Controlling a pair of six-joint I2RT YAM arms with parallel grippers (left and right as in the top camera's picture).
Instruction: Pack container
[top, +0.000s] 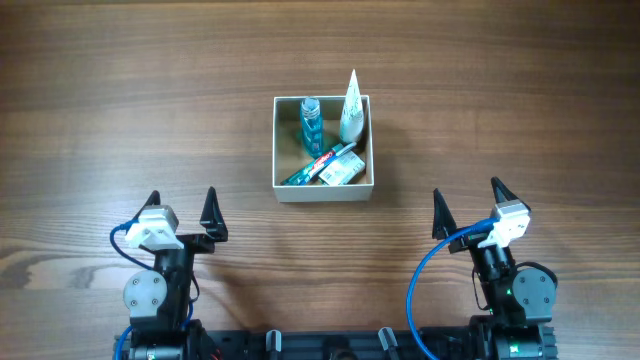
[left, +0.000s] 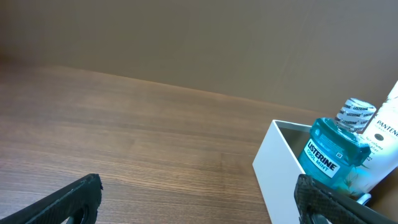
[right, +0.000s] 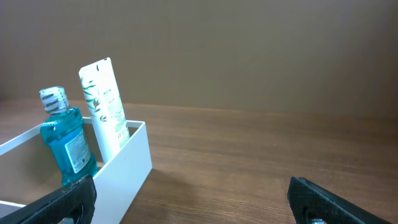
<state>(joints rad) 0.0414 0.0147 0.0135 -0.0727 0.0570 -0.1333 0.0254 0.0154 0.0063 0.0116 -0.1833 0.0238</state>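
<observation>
The container (top: 322, 189) is a square white-walled box at the table's middle, also in the left wrist view (left: 277, 168) and the right wrist view (right: 127, 168). In it stand a blue mouthwash bottle (top: 311, 124) (left: 333, 149) (right: 65, 143) and a white tube (top: 351, 108) (right: 104, 109) (left: 382, 134). A toothpaste tube (top: 322, 165) and a small flat packet (top: 343, 171) lie on its floor. My left gripper (top: 182, 212) (left: 199, 199) is open and empty, near the front left. My right gripper (top: 468, 206) (right: 189, 199) is open and empty, near the front right.
The table is dark brown wood (top: 120, 110). Both arm bases stand at the front edge, with blue cables (top: 420, 290) looping beside the right arm. A plain brown wall (left: 186, 37) stands behind the table.
</observation>
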